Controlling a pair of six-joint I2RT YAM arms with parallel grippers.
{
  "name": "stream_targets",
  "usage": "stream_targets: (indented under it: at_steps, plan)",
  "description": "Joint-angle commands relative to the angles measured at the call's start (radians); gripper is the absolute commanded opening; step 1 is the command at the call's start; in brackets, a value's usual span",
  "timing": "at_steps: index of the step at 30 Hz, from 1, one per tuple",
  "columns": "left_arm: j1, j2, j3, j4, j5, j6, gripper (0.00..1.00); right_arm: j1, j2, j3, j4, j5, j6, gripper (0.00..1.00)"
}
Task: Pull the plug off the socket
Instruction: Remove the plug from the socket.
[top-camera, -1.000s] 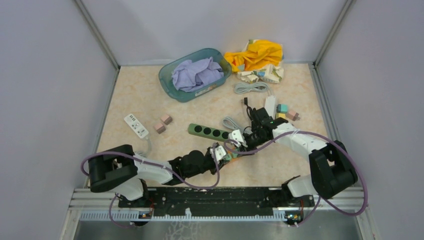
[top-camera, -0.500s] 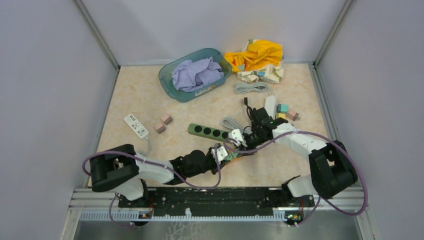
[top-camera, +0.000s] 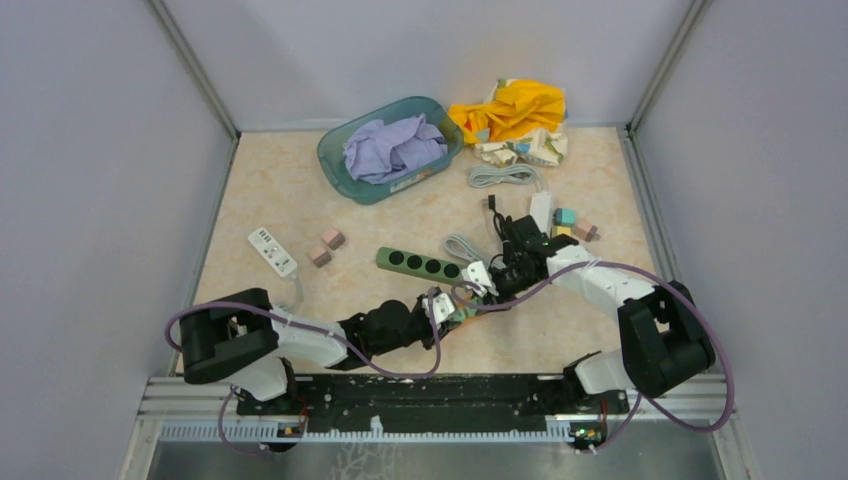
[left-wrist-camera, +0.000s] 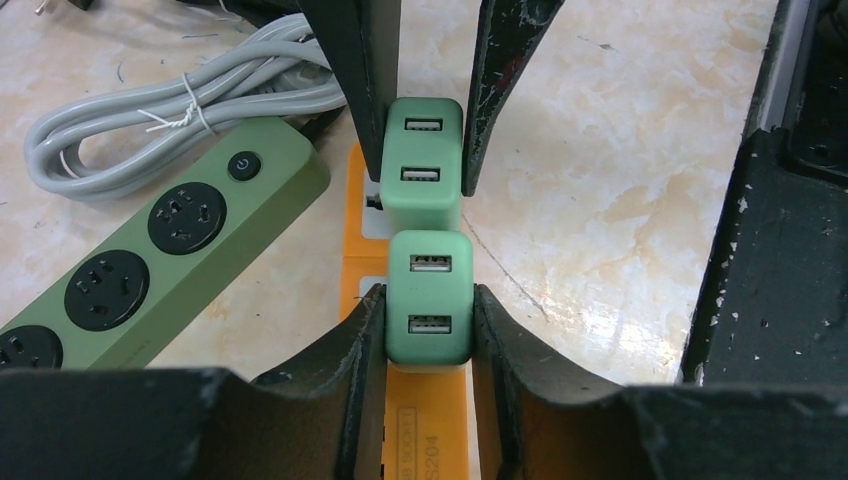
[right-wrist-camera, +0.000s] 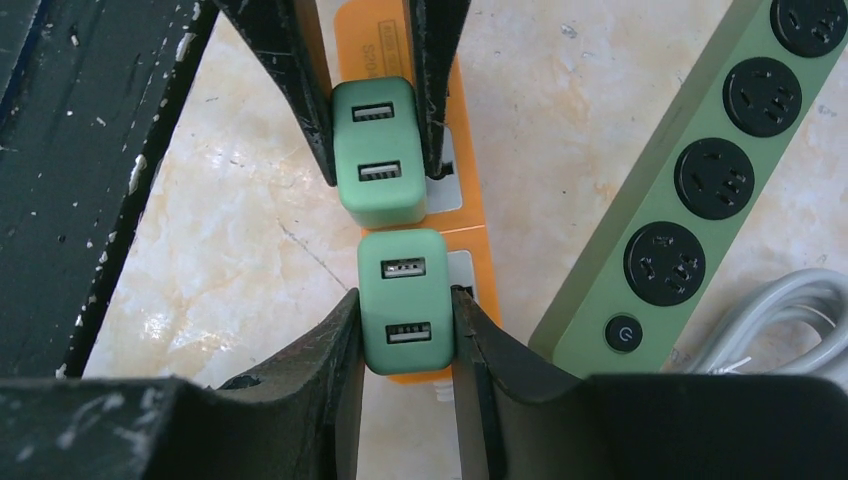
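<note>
An orange socket strip (left-wrist-camera: 430, 420) (right-wrist-camera: 475, 235) lies flat on the table, with two green USB plugs side by side in it. My left gripper (left-wrist-camera: 428, 293) is shut on the plug nearer to it (left-wrist-camera: 430, 262). My right gripper (right-wrist-camera: 405, 300) is shut on the other plug (right-wrist-camera: 404, 262), which the left wrist view shows at the far side (left-wrist-camera: 424, 160). Both plugs sit down on the strip. In the top view the two grippers meet nose to nose over the strip (top-camera: 470, 308).
A green power strip (top-camera: 418, 264) (left-wrist-camera: 120, 280) lies just left of the orange one, with a coiled grey cable (left-wrist-camera: 170, 110) beyond it. Farther off are a white power strip (top-camera: 272, 250), small blocks (top-camera: 325, 247), a teal basket (top-camera: 330, 160) of purple cloth and a yellow cloth (top-camera: 515, 105).
Both arms hold the same pose over the strip.
</note>
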Motion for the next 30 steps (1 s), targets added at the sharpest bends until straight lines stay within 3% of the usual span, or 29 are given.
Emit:
stream_targets:
  at_steps: [1,9,13,17,20,24,30]
  plan:
    - [0.009,0.018,-0.02,-0.017,0.024,-0.007,0.01,0.029,-0.001,0.02,-0.107,-0.129,-0.126,0.03]
    - [0.01,0.036,-0.016,-0.011,0.032,-0.018,0.01,0.075,-0.013,0.046,0.079,-0.167,0.172,0.0]
    - [0.009,0.035,-0.018,-0.012,0.032,-0.02,0.01,0.048,-0.03,0.054,0.141,-0.103,0.267,0.0]
    - [0.01,0.031,-0.023,-0.014,0.027,-0.019,0.01,-0.032,-0.037,0.051,0.088,-0.087,0.189,0.0]
    - [0.012,0.03,-0.026,-0.014,0.021,-0.02,0.01,-0.039,-0.054,0.022,0.015,-0.071,0.036,0.0]
    - [0.015,0.028,-0.027,-0.015,0.022,-0.015,0.01,-0.037,-0.048,0.004,-0.08,-0.15,-0.122,0.0]
    - [0.016,0.04,-0.021,-0.014,0.029,-0.019,0.01,0.032,-0.024,0.012,-0.008,-0.18,0.004,0.0]
